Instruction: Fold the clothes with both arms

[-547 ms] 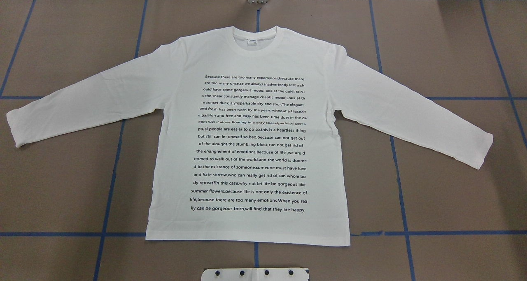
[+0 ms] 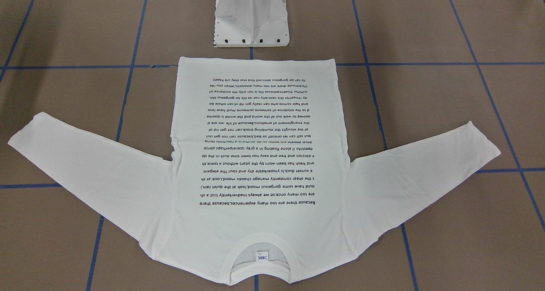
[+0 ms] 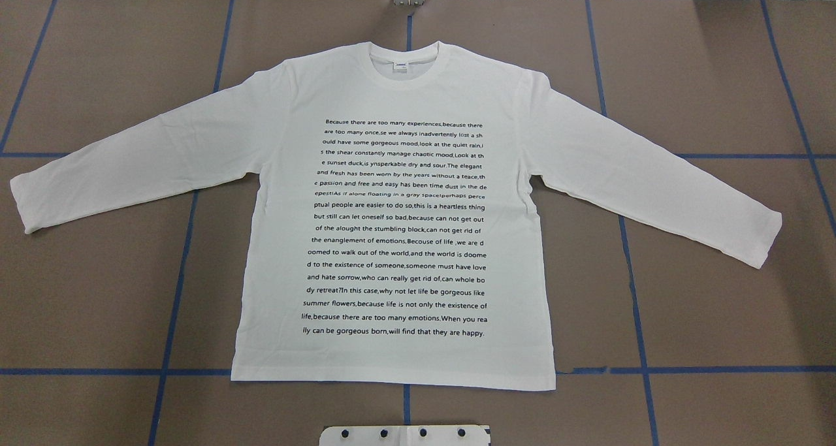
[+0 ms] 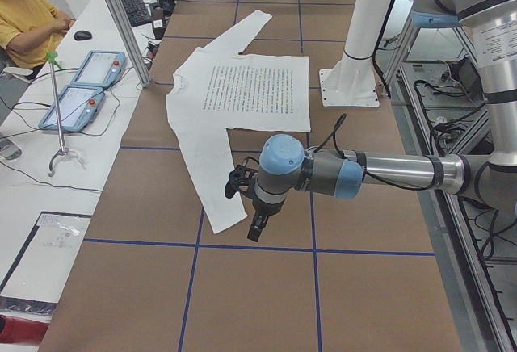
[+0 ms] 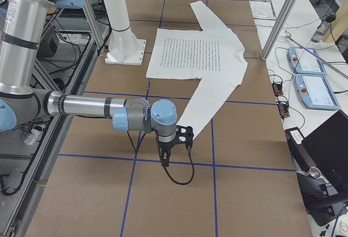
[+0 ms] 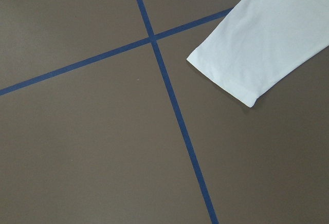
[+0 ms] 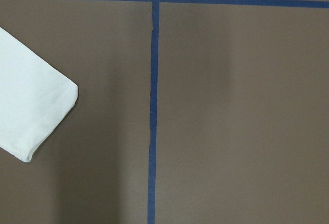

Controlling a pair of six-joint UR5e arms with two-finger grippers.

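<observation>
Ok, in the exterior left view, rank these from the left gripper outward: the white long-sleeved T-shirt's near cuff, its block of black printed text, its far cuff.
1. Near cuff: on the table right beside the left gripper, towards the view's left.
2. Black printed text: farther along, mid-shirt.
3. Far cuff: at the shirt's far end, top of the view.

Brown-covered table (image 3: 718, 74), marked off into large squares by blue tape lines (image 3: 718, 369). Carries a white long-sleeved T-shirt (image 3: 398, 224) laid flat with the black print up, collar toward the edge away from the robot, hem along a tape line, both sleeves spread wide and slanting toward the hem side, cuffs resting on the brown surface. Also bears a white pedestal (image 2: 251, 22), base plate flat on the surface, just past the hem and not touching it.
</observation>
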